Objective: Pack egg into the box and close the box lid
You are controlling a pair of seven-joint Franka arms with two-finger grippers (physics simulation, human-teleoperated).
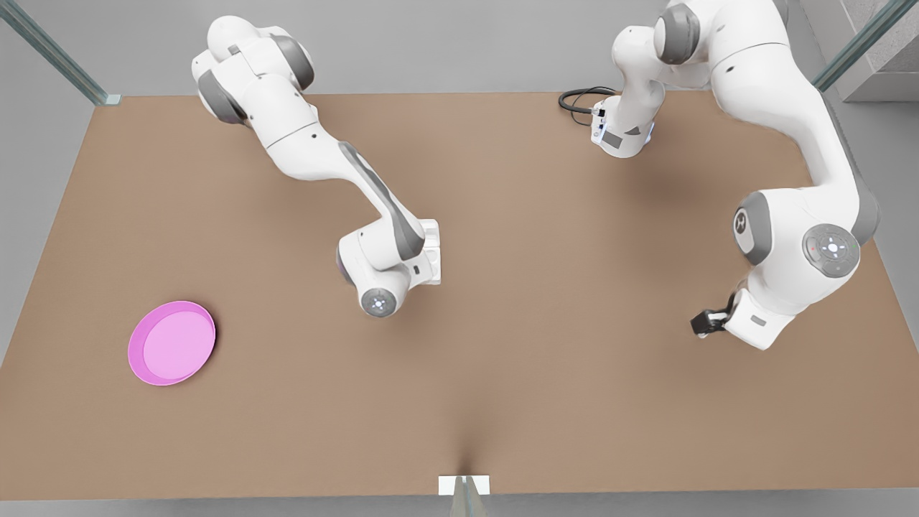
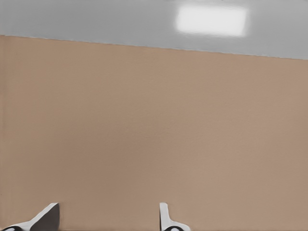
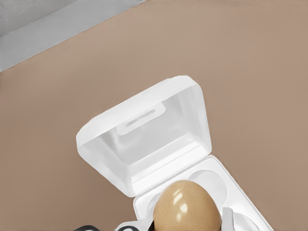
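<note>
At the bottom centre of the right wrist view, the egg sits just over the cups of the box, whose box lid stands open behind. The right claw hangs over it mid-tabletop; whether it grips the egg I cannot tell. The left claw waits at the front view's right, parted and empty. Risk: an off-centre release could land the egg on a cup rim, so it rolls out or blocks the lid.
</note>
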